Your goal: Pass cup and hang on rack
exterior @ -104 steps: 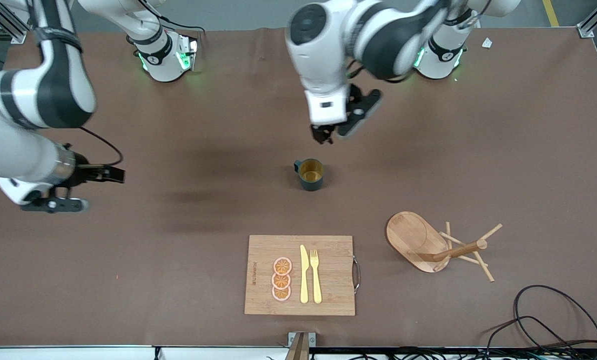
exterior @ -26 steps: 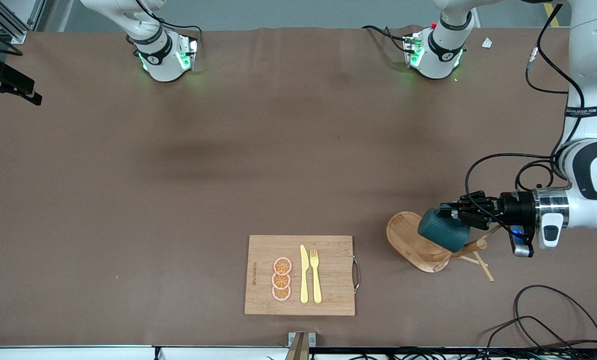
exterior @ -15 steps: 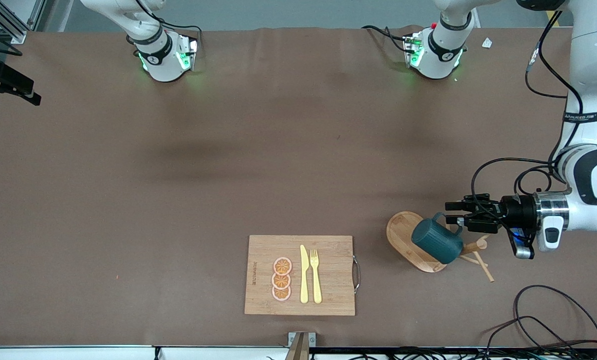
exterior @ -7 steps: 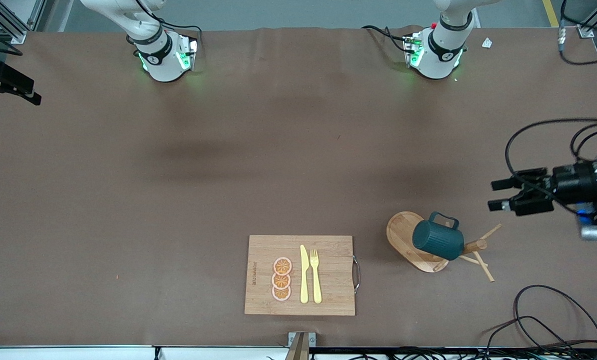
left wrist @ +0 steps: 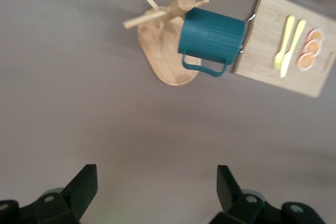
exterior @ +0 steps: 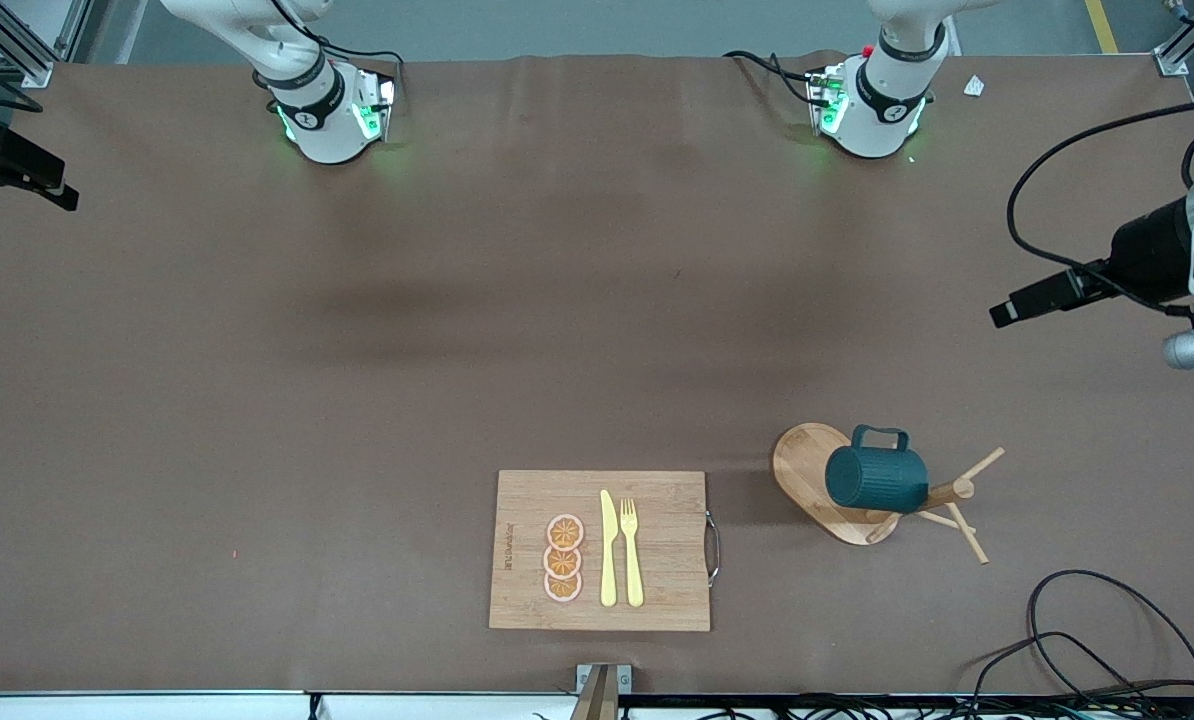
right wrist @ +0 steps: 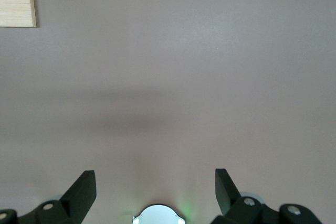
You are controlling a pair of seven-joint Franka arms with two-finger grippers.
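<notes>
Both grippers released: cup point(exterior: 876, 479) hangs on rack point(exterior: 829, 482); left gripper point(left wrist: 157, 195), right gripper point(right wrist: 155, 192) clear. Task looks finished.

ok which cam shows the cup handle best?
Left wrist view: the cup hangs on the rack, its whole handle loop in profile. Front view shows the handle too, smaller. Right wrist view shows no cup.

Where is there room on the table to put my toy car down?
The widest bare patch runs from the two arm bases down to the board, at the table's middle and the right arm's end. It is crowded where the cup hangs on the rack, with cables near the corner.
</notes>
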